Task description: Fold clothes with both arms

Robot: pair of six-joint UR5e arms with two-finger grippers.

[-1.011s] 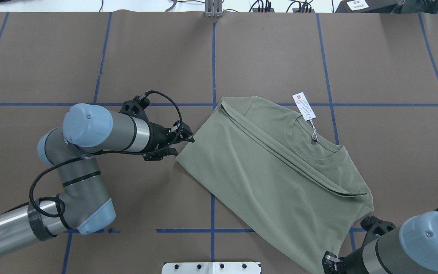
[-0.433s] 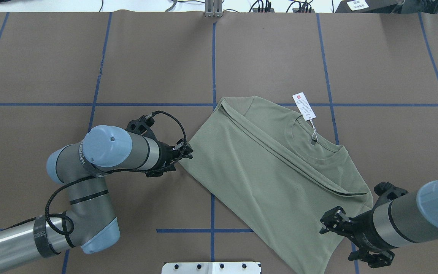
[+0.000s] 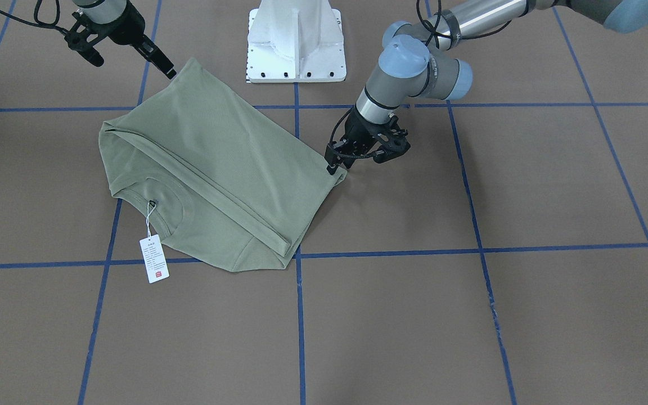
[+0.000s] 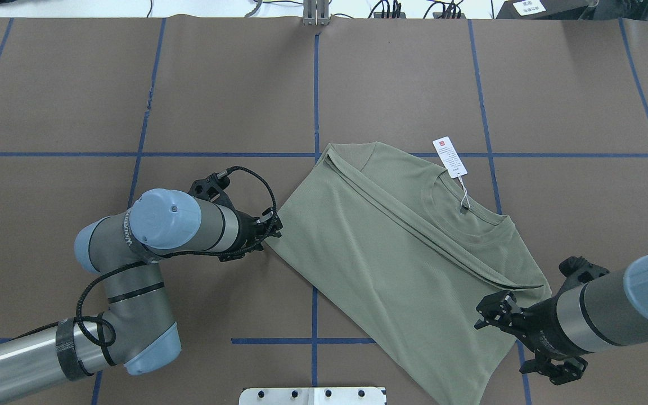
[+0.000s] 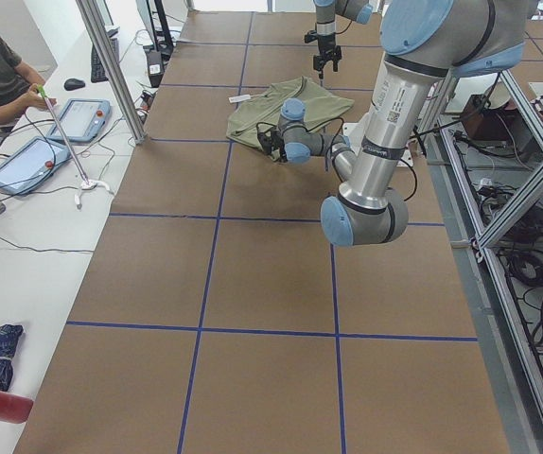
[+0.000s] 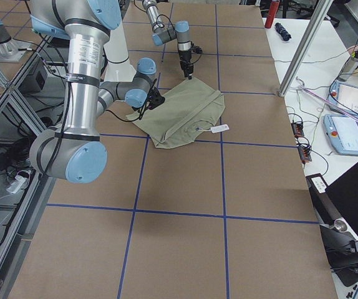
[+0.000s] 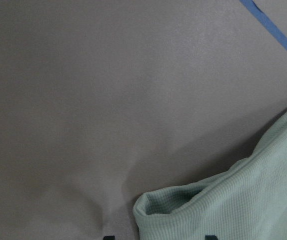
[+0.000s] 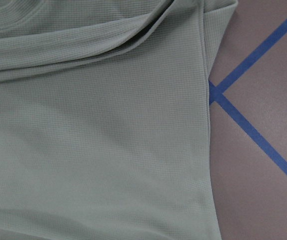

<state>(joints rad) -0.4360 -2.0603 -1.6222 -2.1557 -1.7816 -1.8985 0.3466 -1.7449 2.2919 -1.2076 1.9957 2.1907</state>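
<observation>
Brown paper covers the table point(image 4: 217, 84), marked into squares by blue tape lines point(image 4: 315, 101). At the near edge, in the middle, stands the white pedestal base point(image 4: 313, 395). From the near right the right arm point(image 4: 611, 315) reaches in. The right gripper point(image 3: 133, 63) points down with its jaws spread wide, and it hovers well above the near right side of the shirt point(image 4: 403, 264). Its wrist camera looks down on flat green knit and a tape crossing just beside the hem. From the near left the left arm point(image 4: 166, 222) bends toward the centre. The left gripper point(image 3: 356, 160) sits low at the shirt's left corner, its jaws apart. In the left wrist view that corner lies between the two dark fingertips, slightly puckered and not yet pinched. The sage-green shirt is folded and lies flat on the table, set at a slant and mostly right of the middle tape line. A long fold edge runs across it from far left to near right. Farther on, the round neck point(image 4: 459, 211) faces up. Beyond it the white hang tag point(image 4: 451, 156) with its red mark rests on the paper, tied on by a thin string.
</observation>
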